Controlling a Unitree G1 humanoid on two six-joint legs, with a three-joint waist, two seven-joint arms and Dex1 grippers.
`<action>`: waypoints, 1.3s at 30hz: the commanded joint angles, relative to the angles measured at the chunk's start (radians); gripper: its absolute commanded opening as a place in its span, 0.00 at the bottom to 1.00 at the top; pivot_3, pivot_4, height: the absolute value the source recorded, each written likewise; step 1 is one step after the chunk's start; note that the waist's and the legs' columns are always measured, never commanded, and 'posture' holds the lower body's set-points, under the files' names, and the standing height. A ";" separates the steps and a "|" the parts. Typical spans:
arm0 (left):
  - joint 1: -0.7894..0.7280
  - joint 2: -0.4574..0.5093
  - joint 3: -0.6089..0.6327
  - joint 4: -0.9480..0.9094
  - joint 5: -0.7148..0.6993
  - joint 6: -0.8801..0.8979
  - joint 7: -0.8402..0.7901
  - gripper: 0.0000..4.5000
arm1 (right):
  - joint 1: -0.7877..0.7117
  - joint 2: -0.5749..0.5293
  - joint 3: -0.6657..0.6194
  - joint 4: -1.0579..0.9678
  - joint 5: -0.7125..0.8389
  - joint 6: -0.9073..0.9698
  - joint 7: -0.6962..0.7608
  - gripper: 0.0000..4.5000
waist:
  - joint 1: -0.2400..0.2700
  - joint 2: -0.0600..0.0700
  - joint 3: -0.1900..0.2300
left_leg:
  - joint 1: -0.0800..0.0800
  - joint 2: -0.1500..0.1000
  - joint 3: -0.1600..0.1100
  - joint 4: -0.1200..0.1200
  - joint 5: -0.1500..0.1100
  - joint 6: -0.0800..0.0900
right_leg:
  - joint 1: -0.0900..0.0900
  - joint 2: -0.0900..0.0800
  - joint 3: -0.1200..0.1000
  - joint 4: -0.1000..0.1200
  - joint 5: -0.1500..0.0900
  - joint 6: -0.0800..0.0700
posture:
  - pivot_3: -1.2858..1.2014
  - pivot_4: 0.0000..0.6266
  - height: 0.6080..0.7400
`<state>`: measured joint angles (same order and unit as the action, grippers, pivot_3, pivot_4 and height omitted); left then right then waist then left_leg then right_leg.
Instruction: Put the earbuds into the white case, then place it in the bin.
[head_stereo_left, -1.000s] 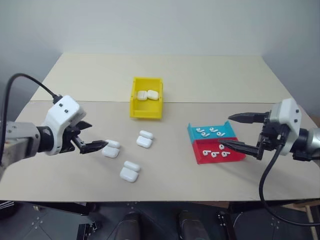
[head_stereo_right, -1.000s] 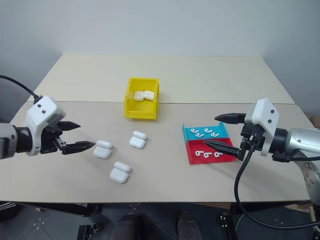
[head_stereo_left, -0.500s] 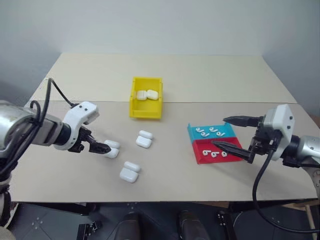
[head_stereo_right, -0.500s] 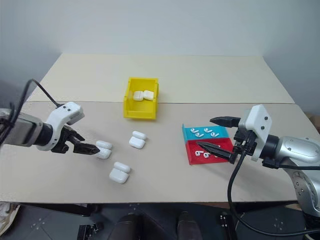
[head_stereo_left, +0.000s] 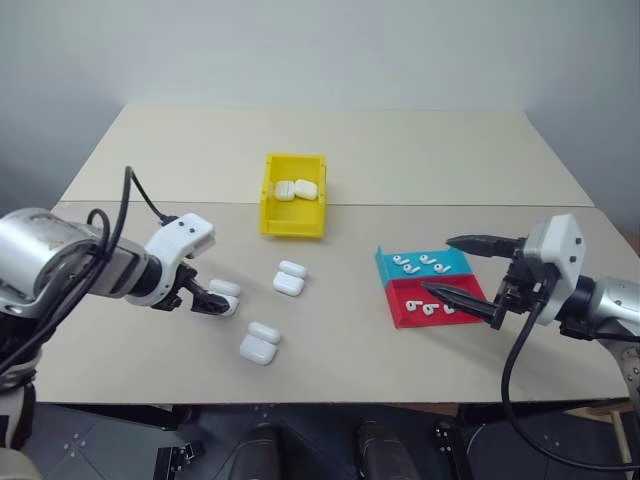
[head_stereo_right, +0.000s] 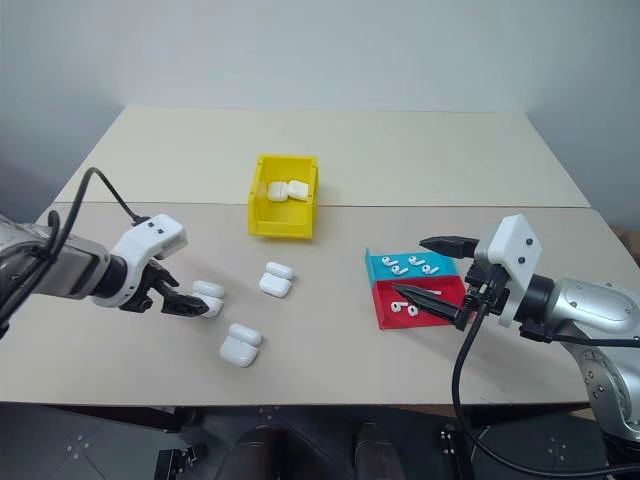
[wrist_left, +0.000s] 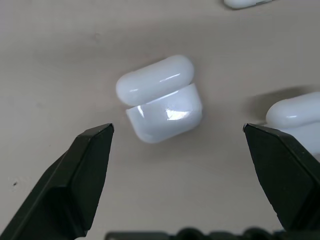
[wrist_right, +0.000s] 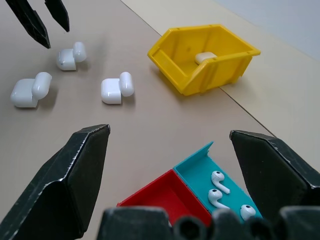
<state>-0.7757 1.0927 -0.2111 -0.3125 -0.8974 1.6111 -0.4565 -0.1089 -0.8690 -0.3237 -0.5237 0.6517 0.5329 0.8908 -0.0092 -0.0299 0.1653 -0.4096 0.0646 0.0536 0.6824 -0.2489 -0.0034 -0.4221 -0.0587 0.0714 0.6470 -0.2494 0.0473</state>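
Since a second ago the left gripper (head_stereo_left: 210, 300) has come down and in toward the table (head_stereo_left: 400, 150), its wrist tipping so the black fingers now point steeply downward over the leftmost white case (wrist_left: 160, 100) instead of reaching level beside it. Its jaws stand wide apart and hold nothing: in the left wrist view the case lies on the tabletop between the two finger tips, lid hinged open, with clear table on either side, so neither finger touches it. A second open case (wrist_left: 295, 117) lies just beside it at that view's edge. The right gripper (head_stereo_left: 460, 268) has barely shifted; it hangs over the trays with jaws equally wide and empty, one finger above the teal tray (head_stereo_left: 440, 262) and the other above the red tray (head_stereo_left: 430, 305). The earbuds (head_stereo_left: 415, 263) lie loose in both shallow trays, which sit side by side on the right part of the table. Two more open cases rest on the table, one (head_stereo_left: 289, 278) nearer the middle and one (head_stereo_left: 260, 342) nearer the front edge. The yellow bin (head_stereo_left: 293, 195) stands well behind them at the table's centre, with two closed cases (head_stereo_left: 296, 189) already lying inside it.
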 joint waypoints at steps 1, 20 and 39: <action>-0.019 0.014 0.013 -0.004 -0.034 0.003 0.068 1.00 | -0.006 0.007 -0.009 -0.033 0.019 -0.010 -0.007 1.00 | -0.001 0.000 0.000 | 0.000 0.000 0.000 0.000 0.000 0.000 | 0.000 0.000 0.000 0.000 0.000 0.000 | 0.52 0.24 1.00; -0.132 -0.006 -0.150 0.203 -0.411 0.003 0.517 1.00 | -0.012 0.035 0.023 -0.064 0.015 -0.010 -0.047 1.00 | -0.001 0.000 0.000 | 0.000 0.000 -0.001 0.001 0.000 0.000 | 0.000 0.000 0.000 0.001 0.000 0.000 | 0.52 0.24 1.00; -0.024 0.130 0.173 -0.008 -0.645 -0.110 0.695 1.00 | -0.040 0.062 0.053 -0.037 0.007 -0.028 -0.051 1.00 | -0.002 0.000 0.000 | 0.000 0.000 -0.001 0.000 0.003 -0.005 | 0.000 -0.001 -0.001 0.001 0.000 0.000 | 0.52 0.24 1.00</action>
<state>-0.8126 1.2108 -0.1474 -0.2257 -1.5604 1.5704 0.3062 -0.1427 -0.8098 -0.2464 -0.5478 0.6506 0.5307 0.8373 -0.0116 -0.0301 0.1654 -0.4093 0.0641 0.0533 0.6825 -0.2459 -0.0087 -0.4220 -0.0600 0.0709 0.6476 -0.2492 0.0473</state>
